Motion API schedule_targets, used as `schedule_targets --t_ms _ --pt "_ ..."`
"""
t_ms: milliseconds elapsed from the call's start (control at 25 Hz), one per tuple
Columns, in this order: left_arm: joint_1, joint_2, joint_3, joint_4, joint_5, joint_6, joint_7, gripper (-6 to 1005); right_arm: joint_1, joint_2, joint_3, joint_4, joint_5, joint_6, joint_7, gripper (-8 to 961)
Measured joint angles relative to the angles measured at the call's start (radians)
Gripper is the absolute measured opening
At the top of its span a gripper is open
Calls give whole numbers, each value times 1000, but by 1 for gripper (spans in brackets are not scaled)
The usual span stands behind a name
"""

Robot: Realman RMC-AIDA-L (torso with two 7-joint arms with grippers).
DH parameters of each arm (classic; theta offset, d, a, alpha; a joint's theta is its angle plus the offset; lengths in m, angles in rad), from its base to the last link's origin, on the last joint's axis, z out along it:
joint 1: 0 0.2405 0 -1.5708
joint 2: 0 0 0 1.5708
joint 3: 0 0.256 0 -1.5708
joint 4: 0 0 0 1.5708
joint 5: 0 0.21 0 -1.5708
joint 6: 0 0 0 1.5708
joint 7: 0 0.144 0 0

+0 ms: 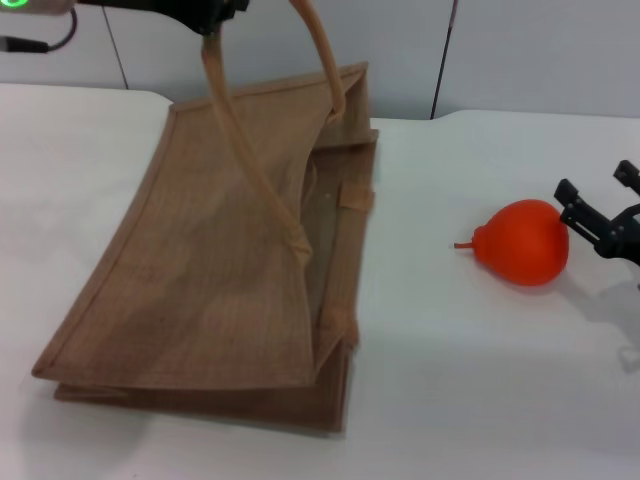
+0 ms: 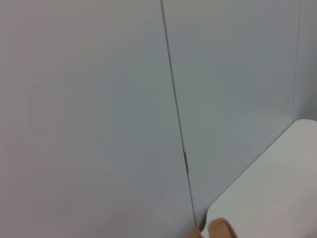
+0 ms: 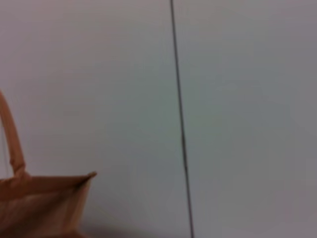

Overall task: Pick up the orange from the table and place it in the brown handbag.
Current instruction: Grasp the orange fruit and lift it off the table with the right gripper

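We see the bag (image 1: 210, 270) at the centre-left of the white table (image 1: 480, 380) in the head view, a large tan jute tote leaning over with its mouth facing 3 o'clock. Its 2 lighter handles (image 1: 235, 130) rise toward 12 o'clock, where the left gripper (image 1: 205, 15) sits at the frame's top edge with the near handle pinched in it, lifting the upper panel so the mouth gapes.

The orange (image 1: 525, 242) lies on the table at 3 o'clock from the bag, well apart from it. It is bright orange-red, rounded, with a small neck and thin stem pointing back toward the bag at 9 o'clock.

The right gripper (image 1: 600, 215) is at the frame's 3 o'clock edge, just beside the orange on its far-from-bag side. Its black fingers (image 1: 580, 208) are spread, and the nearest fingertip looks to be at the fruit's skin; we cannot tell whether it truly touches. The fruit is not between the fingers.

The left wrist view shows a pale panelled wall (image 2: 99, 109) with a dark seam, a corner of the table (image 2: 267, 193), and a tan scrap of handle (image 2: 220, 229) at the lower edge. The right wrist view shows the same kind of wall (image 3: 237, 99), with the bag's top corner (image 3: 44, 201) and 1 handle (image 3: 12, 139) in the lower part.
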Motion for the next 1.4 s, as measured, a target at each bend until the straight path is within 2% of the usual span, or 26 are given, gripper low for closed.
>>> schedule_targets --t_ms 480,720,1040,1400 --pt "4 0 -82 126 -2 -94 -5 131 6 -35 -148 24 0 4 142 899" --pt "10 -1 -122 171 4 -128 -5 130 10 -46 -193 23 0 4 195 898" --pt "13 0 -129 216 4 -132 0 130 32 -50 -268 21 0 -45 249 896" --pt "8 0 -156 247 6 -160 2 130 46 -45 -294 22 0 -104 277 895"
